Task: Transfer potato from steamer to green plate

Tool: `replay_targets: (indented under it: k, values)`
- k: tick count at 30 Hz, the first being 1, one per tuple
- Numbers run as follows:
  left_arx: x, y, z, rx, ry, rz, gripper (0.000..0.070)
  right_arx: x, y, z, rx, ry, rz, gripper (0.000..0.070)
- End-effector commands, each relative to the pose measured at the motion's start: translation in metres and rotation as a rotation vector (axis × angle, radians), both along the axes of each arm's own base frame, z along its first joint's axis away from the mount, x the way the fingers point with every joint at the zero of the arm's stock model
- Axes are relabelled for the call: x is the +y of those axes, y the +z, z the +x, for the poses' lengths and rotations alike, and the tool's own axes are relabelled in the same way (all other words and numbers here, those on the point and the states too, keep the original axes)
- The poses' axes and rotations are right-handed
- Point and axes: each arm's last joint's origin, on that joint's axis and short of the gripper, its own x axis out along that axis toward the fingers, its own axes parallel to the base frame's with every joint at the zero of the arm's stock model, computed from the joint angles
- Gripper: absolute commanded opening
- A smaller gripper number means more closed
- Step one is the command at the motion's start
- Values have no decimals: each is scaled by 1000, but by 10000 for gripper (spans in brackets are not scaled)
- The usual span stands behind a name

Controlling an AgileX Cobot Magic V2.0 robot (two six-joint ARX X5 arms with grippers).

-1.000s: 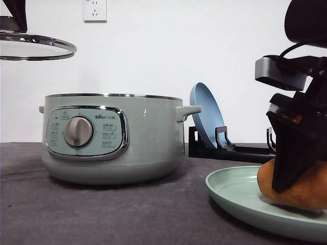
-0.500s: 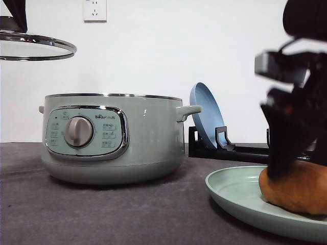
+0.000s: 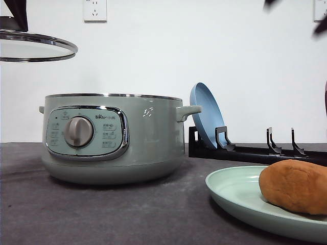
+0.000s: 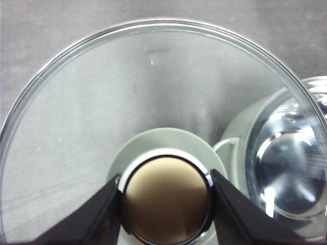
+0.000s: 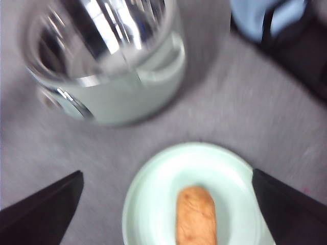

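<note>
where uncovered, potato (image 3: 296, 186) in middle of green plate (image 3: 230, 191)

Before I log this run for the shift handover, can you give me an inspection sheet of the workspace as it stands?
Surface: dark grey table, no spills seen.
Job's things: potato lies on the green plate; steamer stands open, its pot bare inside.
Clutter: black dish rack with a blue plate leaning in it.
Hands: left hand shut on the glass lid by its knob, held above the table; right hand open, raised above the potato.
Cables: nothing seen.
Surroundings: white wall with a socket.
</note>
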Motion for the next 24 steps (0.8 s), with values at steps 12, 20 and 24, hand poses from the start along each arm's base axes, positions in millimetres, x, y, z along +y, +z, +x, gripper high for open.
replay_targets:
  k: [12,20,24]
  values:
    - [-33,12,-4,-51,-90,-17,9,-35,37,-66,-198,-5,128,700]
    - [-78,11,-12,-49,-231,-22,9,-36,37,-69,-203,-9,139,700]
    - [-104,11,-19,-48,-313,-24,9,-36,38,-68,-207,-9,142,700]
